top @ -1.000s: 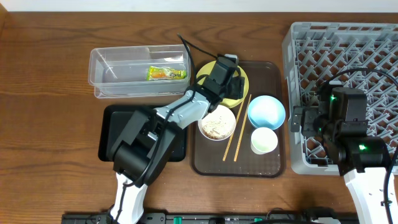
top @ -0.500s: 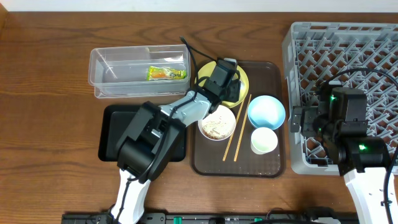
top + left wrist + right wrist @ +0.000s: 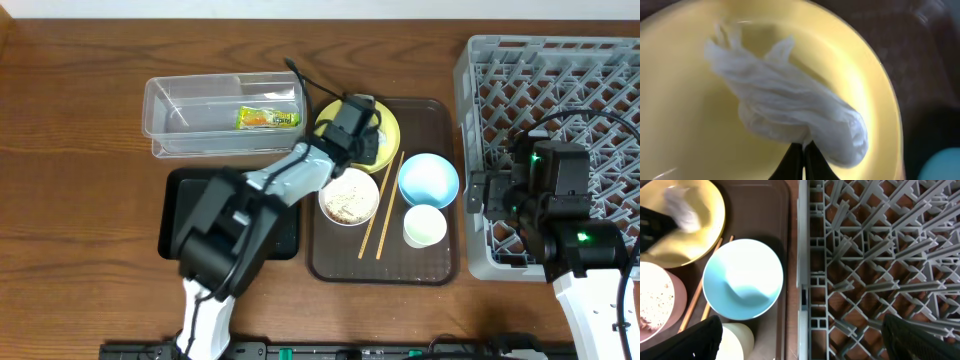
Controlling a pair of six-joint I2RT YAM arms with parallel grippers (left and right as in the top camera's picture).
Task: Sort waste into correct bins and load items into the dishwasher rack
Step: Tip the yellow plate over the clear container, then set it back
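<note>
My left gripper [image 3: 803, 159] is shut on a crumpled white scrap [image 3: 790, 112] that lies in the yellow plate [image 3: 680, 125]. From overhead the left gripper [image 3: 362, 148] hangs over that plate [image 3: 328, 115] at the back of the brown tray. The snack wrapper [image 3: 268, 118] lies in the clear tub [image 3: 190, 128]; the black tray [image 3: 178, 215] is partly under the left arm. A white bowl [image 3: 349, 197] holds rice grains. Chopsticks [image 3: 381, 205], blue bowl [image 3: 428, 179] and cup [image 3: 425, 226] sit beside it. My right gripper [image 3: 805, 340] stands open, straddling the rack's [image 3: 880, 255] left wall.
The dark brown serving tray [image 3: 330, 265] carries the dishes between the black tray and the rack [image 3: 560, 70]. Bare wooden table lies to the left and along the front edge.
The left jaws have closed on the white scrap in the plate, and the left wrist shifted slightly left. The right arm has not moved.
</note>
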